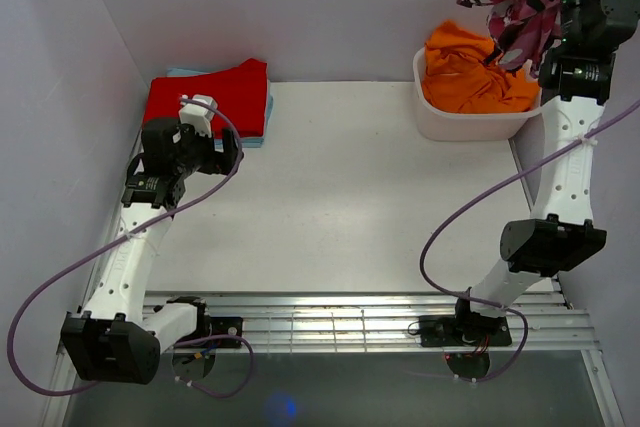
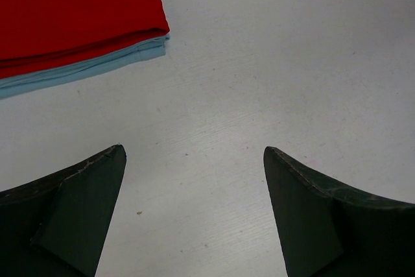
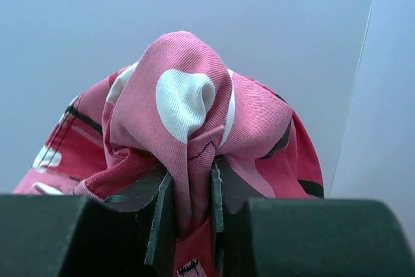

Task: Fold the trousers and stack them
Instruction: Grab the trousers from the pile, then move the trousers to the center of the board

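Right claw (image 3: 191, 192) is pinched narrow on a fold of the trousers (image 3: 188, 115), with pink camouflage cloth bulging up between the jaws! That bundle hangs bunched at the upper right of the overhead frame. It's above the orange garment (image 1: 470, 77) in its white tub (image 1: 455, 127), well off the worktop (image 1: 350, 197). By my reckoning we're early: the trousers are picked up, but not laid flat, no fold made, nothing stacked.

Left claw (image 2: 194, 154) gapes wide, holding nothing. It hovers over the worktop near the red garment (image 2: 71, 11), which lies folded atop a light blue one (image 2: 97, 66) at the upper left. That's likely the stack to join.

The right wrist view proves the grip, cloth squeezed between the fingers, which the overhead leaves muddled. Only the overhead shows how high the bundle hangs and where tub and stack sit.
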